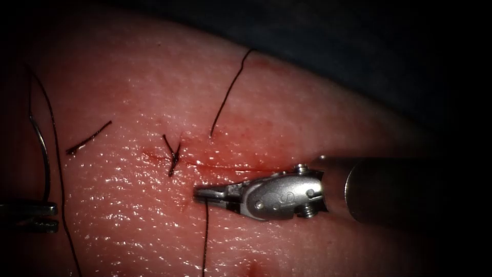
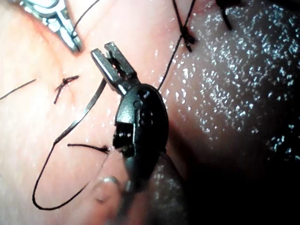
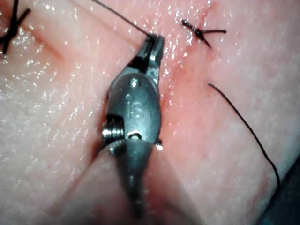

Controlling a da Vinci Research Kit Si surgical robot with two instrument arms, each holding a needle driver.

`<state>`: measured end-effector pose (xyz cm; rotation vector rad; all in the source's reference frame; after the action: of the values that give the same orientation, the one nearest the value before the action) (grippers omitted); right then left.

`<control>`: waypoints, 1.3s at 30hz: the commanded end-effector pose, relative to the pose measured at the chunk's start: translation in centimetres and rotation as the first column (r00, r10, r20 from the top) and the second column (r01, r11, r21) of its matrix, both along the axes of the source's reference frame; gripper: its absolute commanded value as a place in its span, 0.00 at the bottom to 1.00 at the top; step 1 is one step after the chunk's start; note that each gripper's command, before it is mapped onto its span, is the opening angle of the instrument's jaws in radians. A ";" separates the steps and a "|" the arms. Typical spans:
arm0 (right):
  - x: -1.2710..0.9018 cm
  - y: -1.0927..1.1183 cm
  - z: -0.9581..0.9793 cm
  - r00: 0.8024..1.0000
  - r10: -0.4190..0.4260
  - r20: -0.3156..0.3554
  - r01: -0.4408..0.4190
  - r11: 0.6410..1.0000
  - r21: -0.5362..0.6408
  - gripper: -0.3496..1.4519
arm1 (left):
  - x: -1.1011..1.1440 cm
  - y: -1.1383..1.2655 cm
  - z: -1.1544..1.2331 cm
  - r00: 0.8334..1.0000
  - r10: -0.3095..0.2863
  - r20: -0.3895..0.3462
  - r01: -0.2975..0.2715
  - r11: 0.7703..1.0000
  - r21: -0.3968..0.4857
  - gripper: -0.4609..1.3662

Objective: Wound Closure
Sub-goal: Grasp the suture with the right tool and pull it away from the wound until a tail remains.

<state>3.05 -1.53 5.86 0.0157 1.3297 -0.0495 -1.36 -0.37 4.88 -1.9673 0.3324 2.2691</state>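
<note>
A: Thin curved steel needle (image 1: 45, 154)?
B: Far left of the cut, free of the pink glistening tissue (image 1: 307, 118), one end gripped in the left hand (image 1: 36, 215), shut on it.
A: Right hand (image 1: 201, 194)?
B: Clamped on thin black thread (image 1: 206, 236), just below the cut, near the knotted stitch (image 1: 173, 156).

behind the lit area lies a dark background (image 1: 359, 41), a dull blue-grey band that runs across the top of the endoscope view and falls away into black at the right. the light is strong and close, fading to deep shadow at every edge.
</note>
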 end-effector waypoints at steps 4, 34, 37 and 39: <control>-0.02 0.00 -0.02 1.000 0.015 0.010 -0.015 1.000 -0.003 0.00 | 0.00 0.00 0.00 1.000 0.002 0.000 -0.002 1.000 0.000 0.06; -0.17 -1.49 -1.44 0.948 -0.315 -0.030 0.315 0.949 -0.028 0.00 | 0.00 0.00 -0.01 1.000 0.001 0.001 -0.001 1.000 0.007 0.06; -0.14 -1.65 -1.60 0.931 -0.365 -0.028 0.364 0.931 -0.025 0.00 | 0.00 0.00 -0.01 1.000 0.001 0.001 -0.001 1.000 0.007 0.06; -0.12 -1.77 -1.70 0.915 -0.403 -0.028 0.403 0.915 -0.003 0.00 | 0.00 0.00 -0.01 1.000 0.001 0.001 -0.002 1.000 0.007 0.06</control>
<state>2.94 -3.33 4.13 0.3016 1.3369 -0.4062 -1.36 -0.37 4.87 -1.9646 0.3274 2.2642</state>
